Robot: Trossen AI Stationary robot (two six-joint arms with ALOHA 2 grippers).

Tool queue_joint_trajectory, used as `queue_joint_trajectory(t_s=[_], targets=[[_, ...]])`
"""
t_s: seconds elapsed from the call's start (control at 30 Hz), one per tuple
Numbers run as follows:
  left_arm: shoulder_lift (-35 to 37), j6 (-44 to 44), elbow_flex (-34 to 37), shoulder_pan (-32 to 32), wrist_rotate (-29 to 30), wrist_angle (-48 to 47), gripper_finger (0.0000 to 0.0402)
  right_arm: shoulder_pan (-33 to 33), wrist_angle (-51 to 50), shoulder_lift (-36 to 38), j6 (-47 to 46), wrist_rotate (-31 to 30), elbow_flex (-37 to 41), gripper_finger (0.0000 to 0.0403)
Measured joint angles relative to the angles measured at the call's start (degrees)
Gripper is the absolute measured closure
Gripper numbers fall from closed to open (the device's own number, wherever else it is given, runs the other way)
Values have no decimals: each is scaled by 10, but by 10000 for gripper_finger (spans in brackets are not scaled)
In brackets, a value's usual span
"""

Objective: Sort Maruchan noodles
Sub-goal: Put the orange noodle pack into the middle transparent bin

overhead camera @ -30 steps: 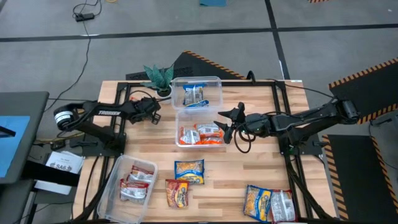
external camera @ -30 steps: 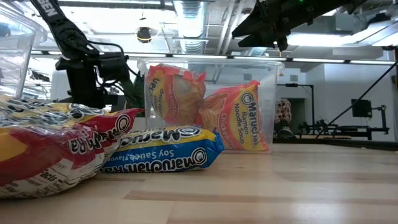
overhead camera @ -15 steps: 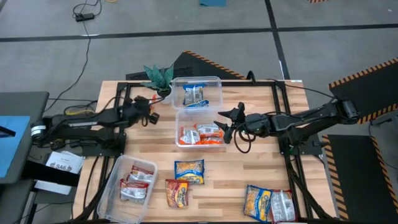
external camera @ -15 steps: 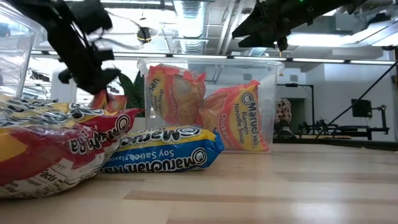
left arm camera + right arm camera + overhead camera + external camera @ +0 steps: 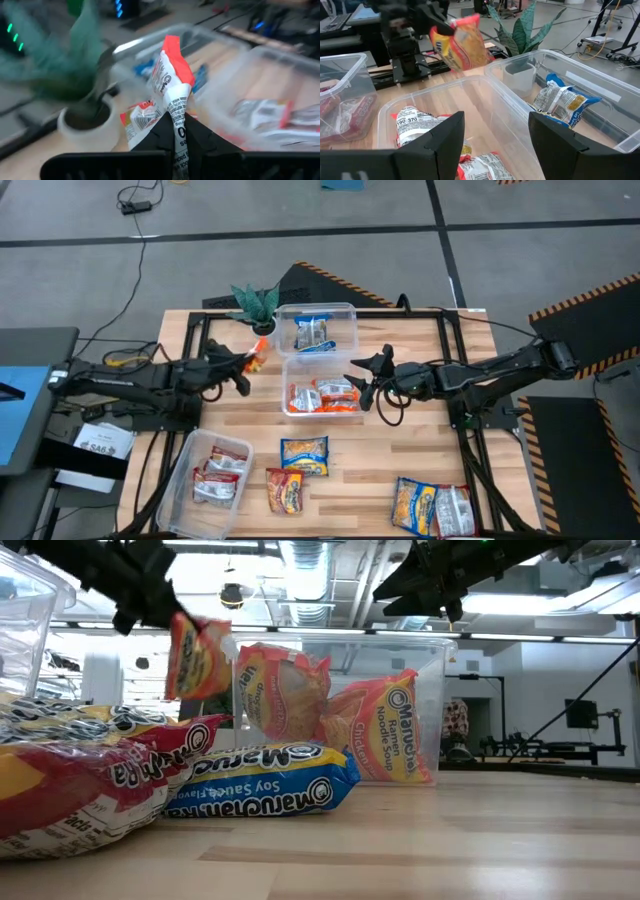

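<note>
My left gripper (image 5: 243,370) sits left of the tubs, beside the potted plant (image 5: 256,305), and is shut on an orange-red Maruchan packet (image 5: 256,358). That packet (image 5: 200,655) hangs in the air in the low view. My right gripper (image 5: 362,377) hovers open at the right side of the middle tub (image 5: 288,406), which holds orange packets. The far tub (image 5: 350,312) holds blue packets. The near left tub (image 5: 180,480) holds red-and-silver ones. Loose packets lie near: a blue-yellow one (image 5: 303,455), a red one (image 5: 285,490) and two more (image 5: 432,506). My left gripper pinches the orange-red packet between its two fingers at one end, by the printed seam edge (image 5: 179,112). The fingers come from the table's left. The packet is lifted clear of the table, tilted, with its body (image 5: 170,75) reaching out past the fingertips.
The plant in its white pot (image 5: 87,117) stands just beyond my left gripper. Black frame rails (image 5: 445,360) run along the table's left and right sides. Bare wood (image 5: 400,450) lies between the middle tub and the near loose packets.
My left arm has stretched out higher over the table's left side. Its gripper has risen and shifted slightly toward the tubs. The orange-red packet was low behind the near packets half a second ago and now hangs lifted clear.
</note>
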State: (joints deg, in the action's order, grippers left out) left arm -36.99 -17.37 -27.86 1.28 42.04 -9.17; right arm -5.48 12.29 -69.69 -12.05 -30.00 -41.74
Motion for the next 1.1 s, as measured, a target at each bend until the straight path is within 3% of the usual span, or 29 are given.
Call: queue_joint_trajectory(t_s=[0.27, 0.43, 0.77, 0.97, 1.1], targets=[[-65, 156, 0, 108, 36, 214, 401, 0, 0, 0, 0, 0, 0, 159], [-153, 260, -1, 138, -11, 367, 401, 0, 1, 0, 0, 0, 0, 159], [-350, 338, -1, 95, -161, 629, 399, 0, 2, 0, 0, 0, 0, 159], [-449, 309, -1, 62, -157, 742, 384, 0, 1, 0, 0, 0, 0, 159], [-476, 301, -9, 55, -154, 755, 362, 0, 1, 0, 0, 0, 0, 159]])
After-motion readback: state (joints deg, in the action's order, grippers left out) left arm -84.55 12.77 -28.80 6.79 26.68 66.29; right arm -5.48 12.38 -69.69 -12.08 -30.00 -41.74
